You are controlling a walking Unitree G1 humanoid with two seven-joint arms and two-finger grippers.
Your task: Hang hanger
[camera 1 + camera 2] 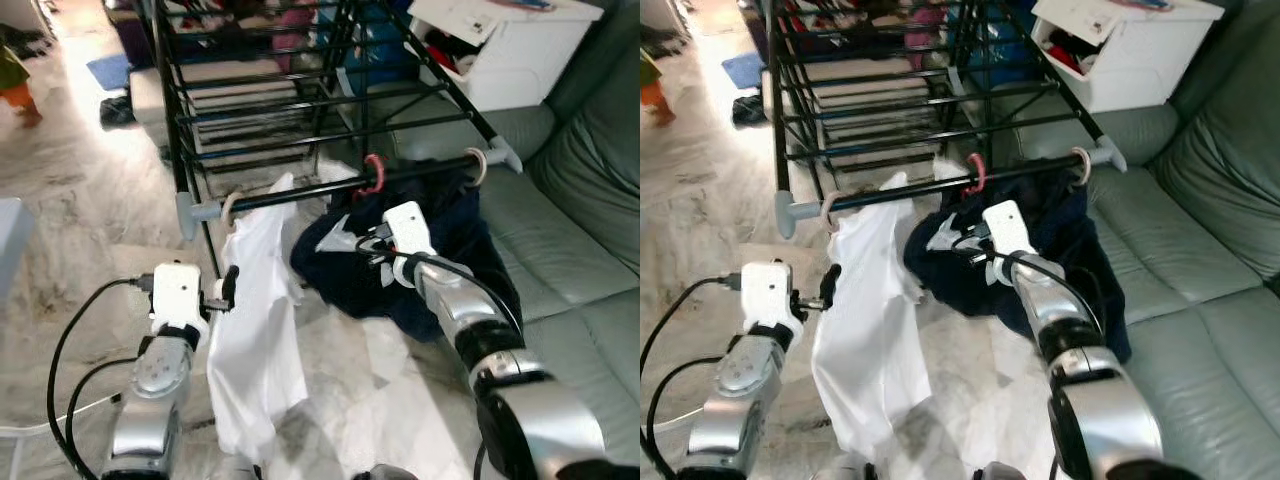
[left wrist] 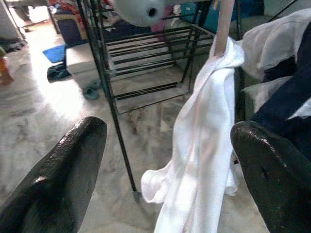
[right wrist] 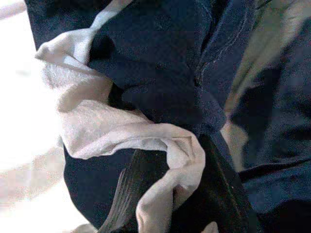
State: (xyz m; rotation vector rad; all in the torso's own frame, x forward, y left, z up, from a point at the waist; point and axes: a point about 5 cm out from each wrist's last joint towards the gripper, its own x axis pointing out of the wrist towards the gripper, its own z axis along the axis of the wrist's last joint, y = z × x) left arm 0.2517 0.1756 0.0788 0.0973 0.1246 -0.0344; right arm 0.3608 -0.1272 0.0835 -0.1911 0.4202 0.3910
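1. left eye view is showing a white box [image 1: 520, 50] on the grey-green sofa [image 1: 590, 200], its flap standing open with red and dark items lying inside.
2. a black drying rack [image 1: 300, 100] is standing on the pale marble floor [image 1: 60, 200], with the sofa on the robot's right; sunlight is washing out the floor on the far left.
3. along the rack's front rail [image 1: 330, 185] three hanger hooks are hanging: a pale one [image 1: 229, 208] carrying a white garment [image 1: 255, 330], a red hanger [image 1: 375, 175] in the middle and another pale hook [image 1: 478, 165] near the rail's right end.
4. a dark navy garment [image 1: 400, 270] is drooping below the red hanger and bunching over the sofa edge.
5. the left end effector [image 1: 228, 290] is hovering just beside the white garment, fingers [image 2: 63, 174] spread wide apart.
6. the right end effector [image 1: 375, 250] is pinching a fold of light-coloured cloth [image 3: 121, 131] amid the navy fabric, below the red hanger.
7. a blue mat [image 1: 108, 70] and dark shoes [image 1: 118, 110] are lying beyond the rack.
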